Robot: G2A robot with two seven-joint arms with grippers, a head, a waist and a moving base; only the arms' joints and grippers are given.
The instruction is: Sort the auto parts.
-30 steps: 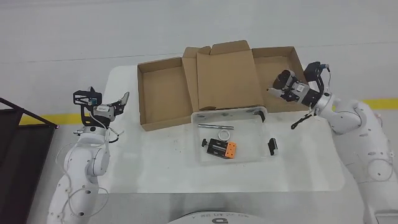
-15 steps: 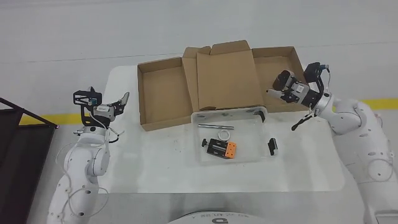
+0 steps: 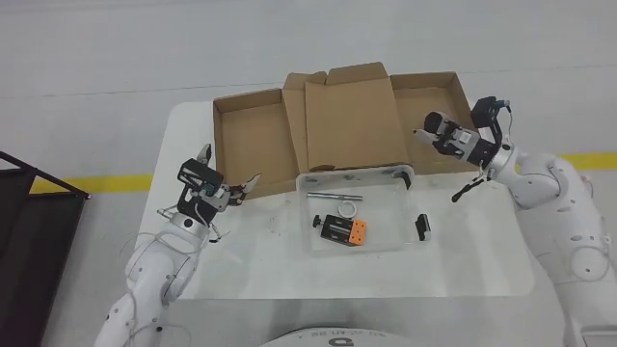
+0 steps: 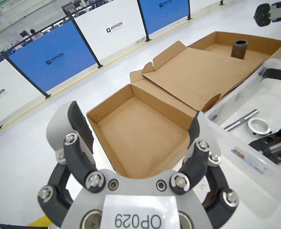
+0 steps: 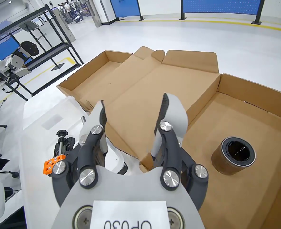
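My left gripper [image 3: 228, 168] [image 4: 137, 117] hangs open and holds nothing, at the front corner of the left cardboard box [image 3: 253, 145] [image 4: 140, 132], whose floor is bare. Over the right cardboard box [image 3: 439, 92] [image 5: 238, 120] my right gripper [image 3: 424, 125] [image 5: 133, 107] is open too, with nothing between its fingers. A dark cylindrical sleeve [image 5: 233, 152] [image 4: 239, 48] stands upright on that box's floor, beside the gripper. The clear tray [image 3: 386, 212] holds a steel rod [image 3: 335, 196], a metal ring [image 3: 347, 208] and a black clamp [image 3: 333, 226] with an orange block [image 3: 358, 232].
Folded-out cardboard flaps [image 3: 347, 116] lie between the two boxes. A small black part [image 3: 422, 224] sits against the right wall of the tray. A black rack [image 3: 29, 212] stands beside the table's left end.
My left arm has swung from the table's left edge in towards the left box and the tray. The right gripper has shifted slightly over the right box.
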